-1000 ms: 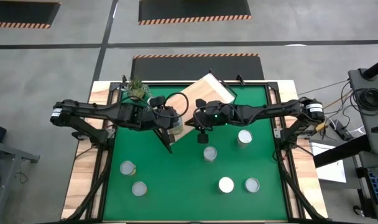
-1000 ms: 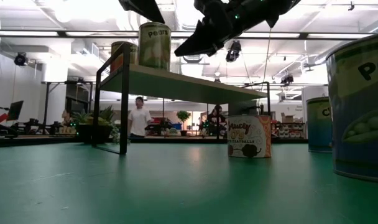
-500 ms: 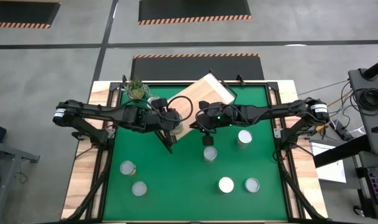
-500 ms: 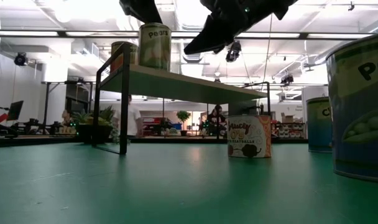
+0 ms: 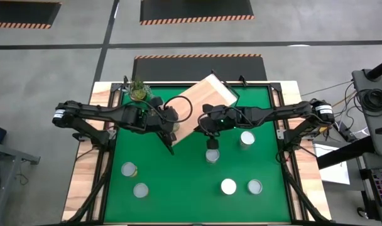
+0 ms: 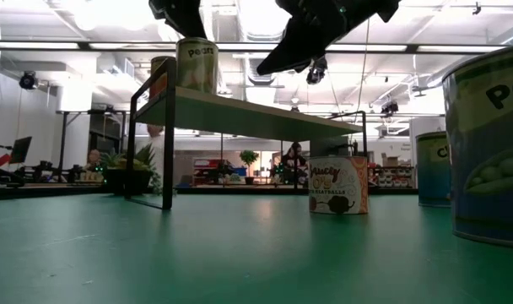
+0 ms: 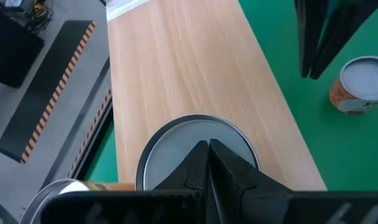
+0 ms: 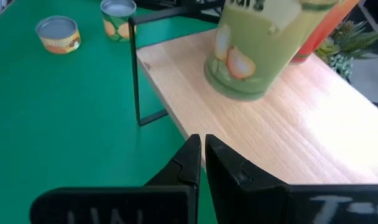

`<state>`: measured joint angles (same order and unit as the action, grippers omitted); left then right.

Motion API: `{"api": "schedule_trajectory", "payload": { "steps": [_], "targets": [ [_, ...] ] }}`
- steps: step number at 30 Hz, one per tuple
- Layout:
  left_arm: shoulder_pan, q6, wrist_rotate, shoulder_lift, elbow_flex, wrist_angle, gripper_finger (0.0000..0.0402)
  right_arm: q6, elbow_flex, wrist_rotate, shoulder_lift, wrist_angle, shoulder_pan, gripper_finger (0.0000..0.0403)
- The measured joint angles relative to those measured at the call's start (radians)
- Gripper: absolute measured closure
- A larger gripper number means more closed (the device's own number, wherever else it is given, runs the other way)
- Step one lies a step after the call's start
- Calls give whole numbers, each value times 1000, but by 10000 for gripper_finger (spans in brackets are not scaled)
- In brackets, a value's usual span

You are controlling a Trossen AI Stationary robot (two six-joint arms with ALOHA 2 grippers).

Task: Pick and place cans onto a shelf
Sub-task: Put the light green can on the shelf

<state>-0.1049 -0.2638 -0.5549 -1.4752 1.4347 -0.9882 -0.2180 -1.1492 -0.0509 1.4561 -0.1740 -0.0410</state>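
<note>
The shelf (image 5: 203, 94) is a light-wood board on a black frame, lying slantwise at the back of the green mat. Two cans stand at its near-left end: a green-labelled pears can (image 6: 196, 63) and an orange-labelled can (image 6: 160, 72) behind it. My left gripper (image 7: 207, 145) is shut, pointing down onto the pears can's silver top. My right gripper (image 8: 201, 140) is shut, hanging in the air beside the shelf's near long edge, level with the pears can (image 8: 251, 50) and apart from it. Several more cans stand on the mat, such as one (image 5: 211, 156) in the middle. My left gripper rests its shut fingertips on the pears can's round top (image 7: 170, 152), about at its middle. The fingers come from above, slanting down from the table's left. The can stands upright on the shelf board (image 7: 176, 68).
On the mat, cans stand at the near left (image 5: 129, 169), near right (image 5: 228, 186) and right (image 5: 247, 138). A small potted plant (image 5: 137, 90) stands at the far left corner. The shelf's black leg (image 8: 136, 74) stands on the mat near my right gripper.
My left gripper has tipped further down over the pears can, and the can has slid a little along the board toward the table's left, staying upright. My right gripper has drawn back a little toward the table's right, staying shut.
</note>
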Motion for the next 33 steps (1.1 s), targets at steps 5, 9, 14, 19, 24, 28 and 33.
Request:
{"api": "schedule_trajectory", "payload": {
  "steps": [5, 9, 14, 19, 24, 28, 33],
  "targets": [
    [0, -35, 1, 11, -1, -25, 401, 12, 2, 0, -4, -11, 0, 390],
    [-2, -71, 8, 25, -3, -43, 402, 12, 10, 0, -8, -10, 0, 390],
    [-2, -101, 17, 38, -4, -65, 402, 11, 20, 0, -9, -11, 0, 390],
    [-2, -109, 17, 38, -4, -60, 402, 16, 25, 0, -9, -10, 0, 390],
    [-9, -115, 27, 38, 18, -75, 402, 46, 25, 1, -41, -27, 4, 390],
    [-36, -116, 36, 37, 66, -96, 402, 111, 25, 1, -111, -129, 25, 390],
    [-66, -96, 22, 38, 111, -116, 402, 202, 40, 2, -207, -227, 65, 390]
  ]
}}
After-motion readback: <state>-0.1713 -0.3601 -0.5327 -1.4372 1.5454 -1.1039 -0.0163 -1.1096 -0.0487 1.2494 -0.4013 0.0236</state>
